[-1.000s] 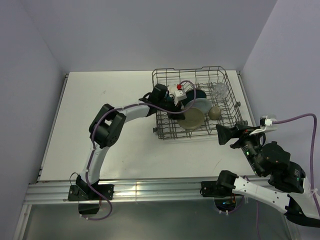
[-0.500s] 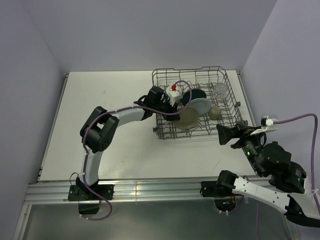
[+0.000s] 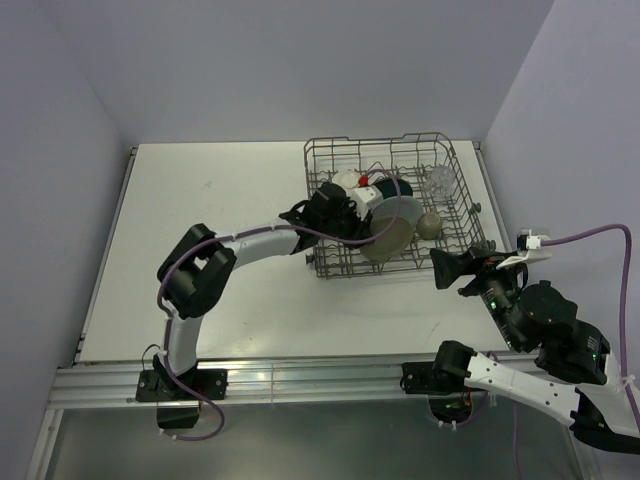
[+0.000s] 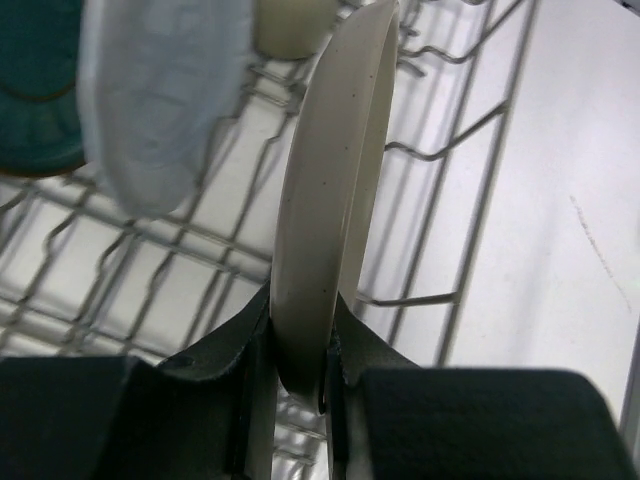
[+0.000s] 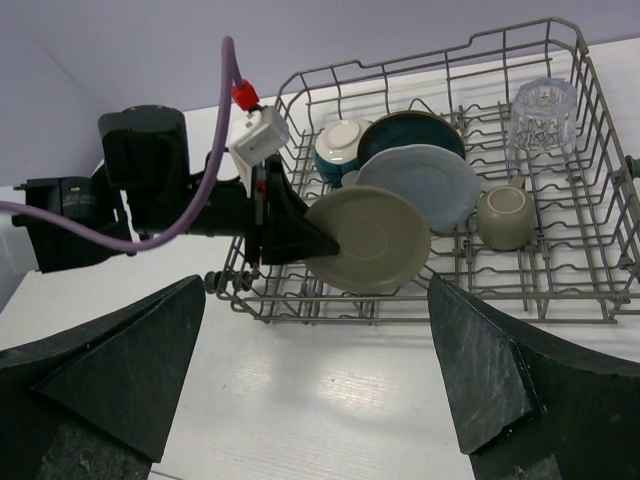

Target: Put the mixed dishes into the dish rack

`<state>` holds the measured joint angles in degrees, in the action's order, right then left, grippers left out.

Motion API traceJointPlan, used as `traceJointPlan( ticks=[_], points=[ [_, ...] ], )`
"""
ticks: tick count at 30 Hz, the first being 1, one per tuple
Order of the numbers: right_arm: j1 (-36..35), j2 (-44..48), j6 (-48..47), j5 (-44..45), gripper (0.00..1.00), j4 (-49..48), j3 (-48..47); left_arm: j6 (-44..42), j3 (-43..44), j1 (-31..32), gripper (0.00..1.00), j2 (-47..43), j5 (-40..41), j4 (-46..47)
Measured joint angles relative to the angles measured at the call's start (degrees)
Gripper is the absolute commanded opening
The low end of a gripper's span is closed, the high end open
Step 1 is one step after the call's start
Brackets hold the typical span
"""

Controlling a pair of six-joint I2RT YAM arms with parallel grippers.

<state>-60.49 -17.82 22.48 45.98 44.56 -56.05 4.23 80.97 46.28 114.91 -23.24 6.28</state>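
The grey-beige plate is hanging upright in the dish rack, the left gripper pinching its rim; dropped unseated, it is risking tipping onto the pale blue plate. The right gripper is hovering spread.

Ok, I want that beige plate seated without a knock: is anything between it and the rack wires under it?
Nothing visible does. The left gripper holds the grey-beige plate on edge over bare wires of the dish rack. The pale blue plate stands close behind it, not under it.
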Motion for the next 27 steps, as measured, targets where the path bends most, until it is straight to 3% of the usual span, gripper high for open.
traceJointPlan(
  ticks=[7, 27],
  points=[
    [0.0, -0.04, 0.0, 0.07, 1.0, 0.07, -0.26, -0.09, 0.48, 4.39, 0.0, 0.22, 5.22, -0.11],
    [0.0, -0.04, -0.02, 0.09, 1.0, 0.09, -0.31, -0.31, 5.62, 5.11, 0.0, 1.7, 12.31, -1.05]
  ],
)
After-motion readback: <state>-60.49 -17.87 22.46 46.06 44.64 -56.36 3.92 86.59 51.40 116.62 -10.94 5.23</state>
